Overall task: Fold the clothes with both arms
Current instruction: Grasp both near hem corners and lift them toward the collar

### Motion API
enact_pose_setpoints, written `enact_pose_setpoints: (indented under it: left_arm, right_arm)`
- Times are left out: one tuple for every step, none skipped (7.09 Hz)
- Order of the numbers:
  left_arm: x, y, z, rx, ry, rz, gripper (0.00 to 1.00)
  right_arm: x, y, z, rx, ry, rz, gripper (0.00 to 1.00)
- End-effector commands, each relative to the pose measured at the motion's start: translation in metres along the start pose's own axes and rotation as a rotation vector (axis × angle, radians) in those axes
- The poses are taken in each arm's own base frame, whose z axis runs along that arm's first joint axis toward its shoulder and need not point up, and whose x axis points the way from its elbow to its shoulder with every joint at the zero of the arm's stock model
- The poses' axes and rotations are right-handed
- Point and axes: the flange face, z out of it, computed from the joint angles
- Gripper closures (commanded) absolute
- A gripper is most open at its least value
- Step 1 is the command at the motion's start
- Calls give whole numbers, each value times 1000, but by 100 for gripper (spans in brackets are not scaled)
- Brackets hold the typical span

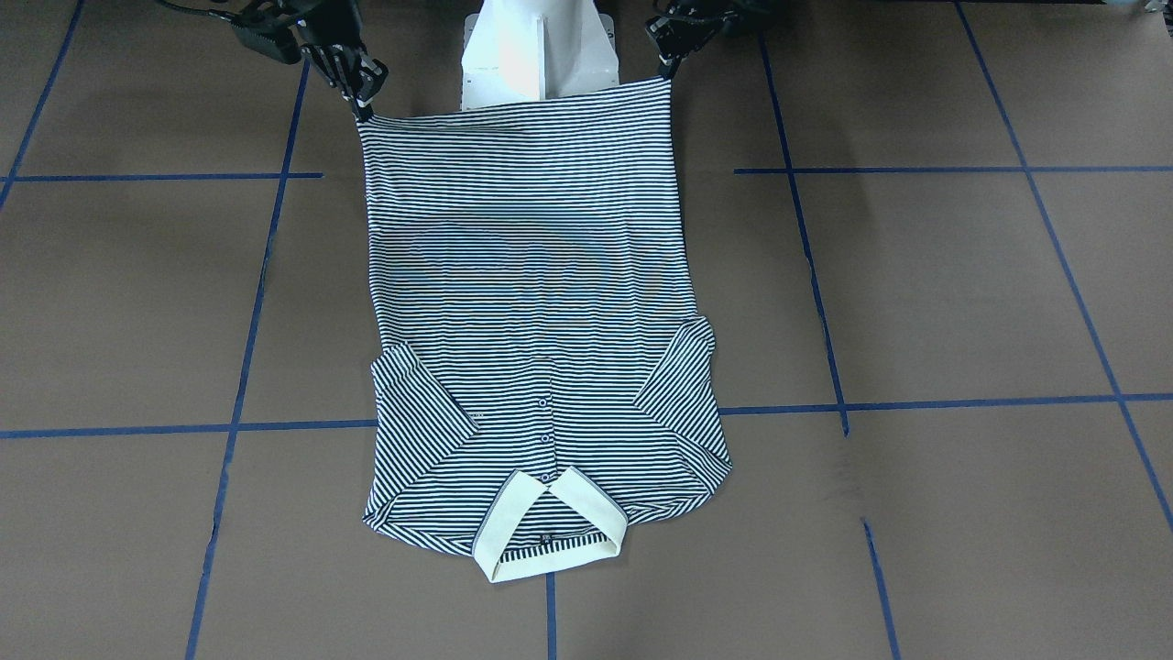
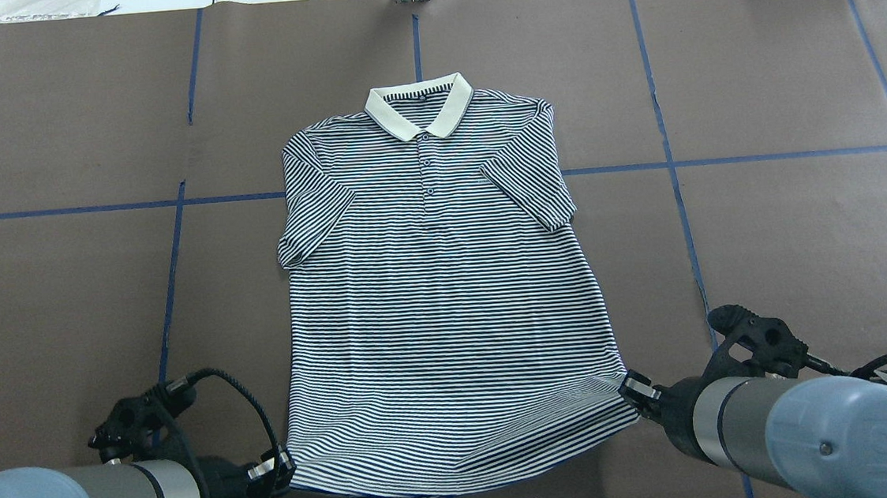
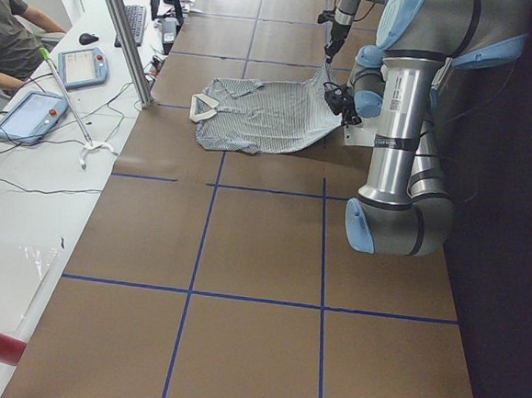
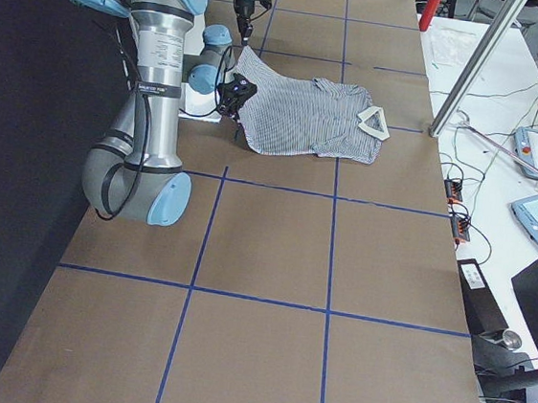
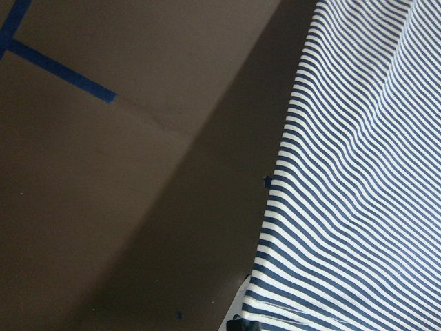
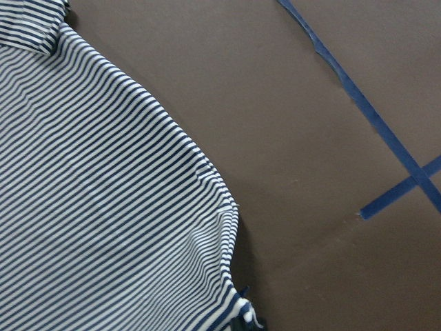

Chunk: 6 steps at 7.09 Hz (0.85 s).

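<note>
Polo shirt (image 2: 447, 296) with thin navy-and-white stripes, short sleeves and a cream collar (image 2: 419, 112) is lying face up in the middle of the brown paper-covered table (image 2: 768, 255) with the blue tape grid. The collar is at the far side and the hem is just in front of the robot's white pedestal base (image 1: 541, 55). Both bottom corners are already taken. The black left gripper (image 2: 283, 469) is pinched closed on the hem corner on its side, and the black right gripper (image 2: 630, 389) is clamped on the other corner. The hem is pulled fairly straight between them and looks raised a bit off the table, while the chest and sleeves lie flat. My guess is this is a light, floppy knit: no stiffness at all, it'll sag in the middle and stretch if the two arms drift apart, and a thin pinch like this could slip if tugged hard. Nothing fragile, though the small buttons (image 2: 427, 163) on the placket make a slightly lumpy spot. The corners seem like the right place to hold it for bringing the hem up toward the collar, as long as both sides travel evenly. As for writing, there's a tiny chest logo (image 1: 476, 414), but it's way too small to read. There's also a sticker (image 3: 406, 81) on the near arm in the left side view with print I can't make out.
</note>
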Motion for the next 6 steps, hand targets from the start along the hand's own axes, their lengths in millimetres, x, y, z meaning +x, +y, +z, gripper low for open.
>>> enact_pose_setpoints:
  left_arm:
    - [33,-69,3,138,36,35,100]
    - [72,-108,12,215,50,80,100]
    - [92,-150,29,282,23,97,100]
    - [110,-187,40,336,5,118,100]
    - [117,-223,57,373,14,107,100]
    - [114,-259,84,398,36,96,100]
  right_arm:
    - [-55,-46,4,69,-58,3,100]
    - [-72,-74,19,82,-33,15,100]
    - [-110,-101,36,122,-27,-4,100]
    - [-134,-131,57,170,-1,-12,100]
    - [-155,-162,77,213,29,-19,100]
    - [-174,-188,90,245,56,-24,100]
